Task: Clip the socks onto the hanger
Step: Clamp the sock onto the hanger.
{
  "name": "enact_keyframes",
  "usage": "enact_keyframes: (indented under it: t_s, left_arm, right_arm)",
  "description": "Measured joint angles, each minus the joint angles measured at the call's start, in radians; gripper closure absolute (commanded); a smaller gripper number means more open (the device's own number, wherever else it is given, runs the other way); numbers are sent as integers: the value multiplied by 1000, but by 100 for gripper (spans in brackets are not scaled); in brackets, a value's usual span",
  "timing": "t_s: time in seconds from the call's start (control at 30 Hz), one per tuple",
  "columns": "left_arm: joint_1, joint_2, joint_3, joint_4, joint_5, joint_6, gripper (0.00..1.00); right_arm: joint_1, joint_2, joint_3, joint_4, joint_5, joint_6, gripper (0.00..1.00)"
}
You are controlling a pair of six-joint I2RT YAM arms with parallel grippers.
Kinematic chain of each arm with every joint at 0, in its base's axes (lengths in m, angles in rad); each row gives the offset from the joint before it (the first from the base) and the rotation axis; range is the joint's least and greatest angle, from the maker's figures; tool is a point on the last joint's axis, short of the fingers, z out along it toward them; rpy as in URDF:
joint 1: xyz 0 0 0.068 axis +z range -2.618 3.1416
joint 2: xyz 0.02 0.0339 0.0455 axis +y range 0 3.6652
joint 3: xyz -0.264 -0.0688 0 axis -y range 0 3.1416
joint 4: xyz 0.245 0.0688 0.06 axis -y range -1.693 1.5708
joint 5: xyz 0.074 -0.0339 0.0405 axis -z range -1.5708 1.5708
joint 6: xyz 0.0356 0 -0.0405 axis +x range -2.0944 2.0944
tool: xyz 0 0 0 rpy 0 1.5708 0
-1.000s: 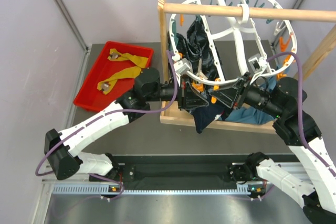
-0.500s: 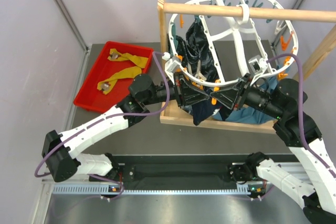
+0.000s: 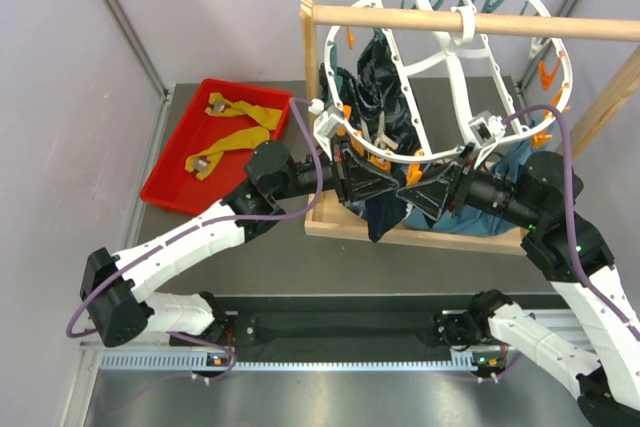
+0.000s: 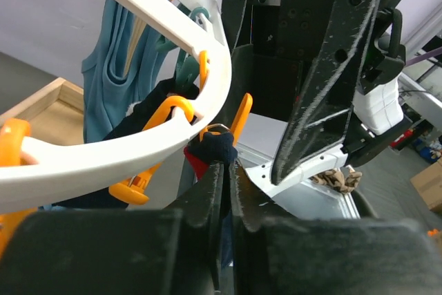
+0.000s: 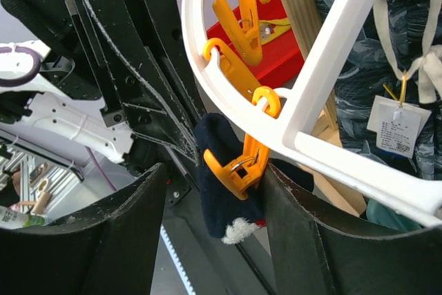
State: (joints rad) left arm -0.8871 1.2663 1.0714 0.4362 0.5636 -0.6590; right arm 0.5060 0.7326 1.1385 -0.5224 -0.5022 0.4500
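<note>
The white oval hanger (image 3: 462,77) hangs from a wooden rod, its near rim between my two grippers. My left gripper (image 3: 372,187) is shut on the top of a navy sock (image 4: 214,148), held up against an orange clip peg (image 4: 238,119) under the rim (image 4: 138,146). The sock hangs down below (image 3: 385,215). My right gripper (image 3: 415,192) is open, its fingers either side of the same orange peg (image 5: 238,167), which sits over the navy sock (image 5: 217,198). The mustard-yellow socks (image 3: 240,127) lie in the red tray.
The red tray (image 3: 178,137) sits at the left. The wooden rod (image 3: 400,17) and base frame (image 3: 420,232) surround the hanger. A dark patterned cloth (image 3: 380,72) and a teal cloth (image 3: 480,217) hang there too. Several more orange and teal pegs line the rim.
My left gripper moved up and lifted the navy sock to the rim. The hanger's near rim has stayed at about the same height. My right gripper opened.
</note>
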Motion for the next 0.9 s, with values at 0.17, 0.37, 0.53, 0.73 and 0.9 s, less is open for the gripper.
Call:
enact_keyframes:
  t_s: [0.17,0.37,0.53,0.73,0.9]
  left_arm:
    - [0,1,2,-25,6,21,55]
    - [0,-3,8,-135,0,101,34]
    - [-2,-47,8,-280,-55,193,39]
    - [-2,-145,-10,-316,-145,249,44]
    - [-2,-181,-27,-313,-211,272,46]
  right_arm:
    - [0,-7,3,-29,3,-7,34]
    - [0,-6,50,-123,19,-55,24]
    - [0,-6,98,-208,24,-109,20]
    - [0,-10,108,-304,46,-159,18]
    - [0,-18,109,-370,78,-182,18]
